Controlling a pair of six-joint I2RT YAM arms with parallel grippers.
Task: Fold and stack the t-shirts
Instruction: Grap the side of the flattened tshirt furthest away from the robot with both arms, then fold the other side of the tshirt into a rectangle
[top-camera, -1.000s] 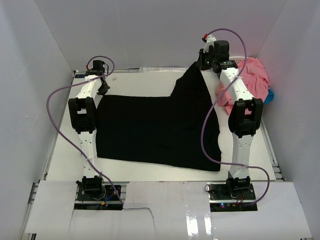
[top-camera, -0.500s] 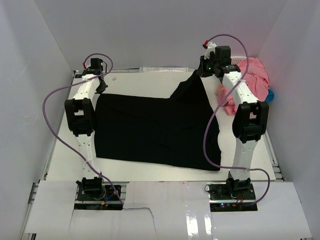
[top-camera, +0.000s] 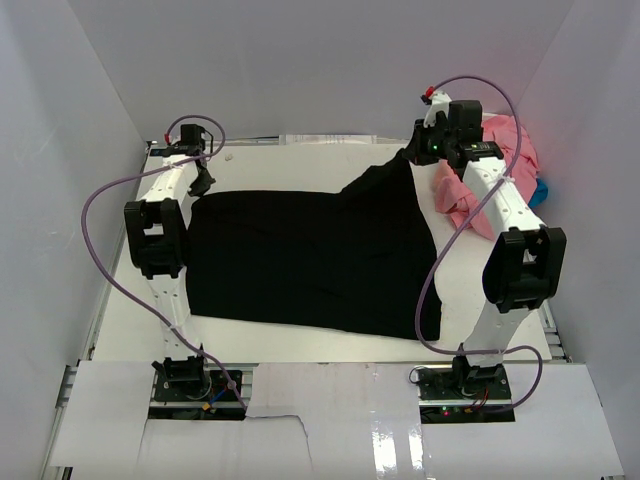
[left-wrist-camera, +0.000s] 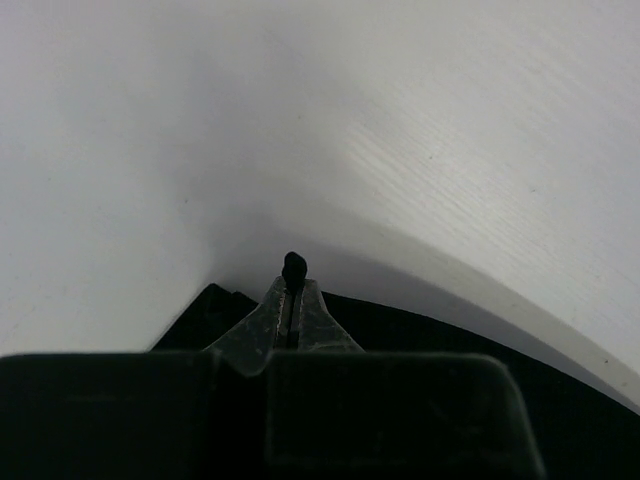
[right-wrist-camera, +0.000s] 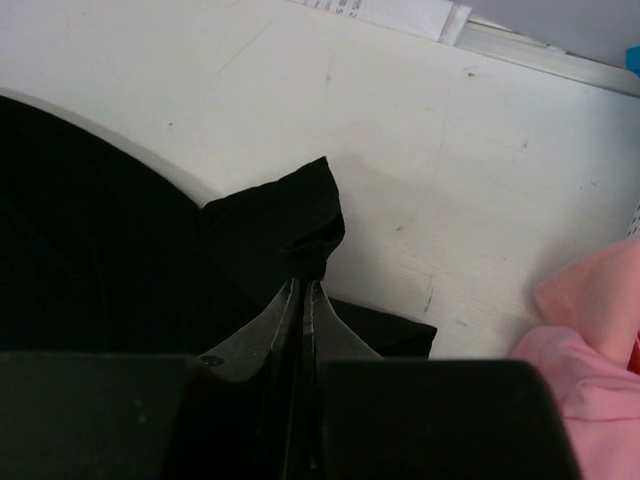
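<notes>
White table top (top-camera: 110, 320) is filling most of what we are seeing from above. A black t-shirt (top-camera: 300, 255) is lying spread out across the middle of it, between the two arms. Most of the shirt is resting flat, but its far right corner is standing up off the table.

The left arm (top-camera: 160, 235) is standing along the left edge of the shirt. The right arm (top-camera: 505, 225) is standing along the right edge. Pink t-shirts (top-camera: 470, 185) are sitting in a crumpled heap at the far right of the table, just beside the right arm. In the right wrist view we are seeing a strip of bare table between the pink heap and the black shirt.

The left gripper (top-camera: 203, 180) is sitting low at the far left corner of the black shirt. In its own camera we are seeing its two fingers pressed tight together, pinching a tiny bit of black cloth at the tips. The right gripper (top-camera: 413, 152) is holding the raised far right corner. Its fingers are squeezed together on a fold of black cloth, and a pointed flap is poking out past the tips.

Purple cables (top-camera: 95, 205) are looping out from both arms. A paper strip (right-wrist-camera: 400, 12) with small print is lying at the far edge of the table. A small blue thing (top-camera: 540, 190) is peeking out behind the pink heap, and we are not able to tell what it is.
</notes>
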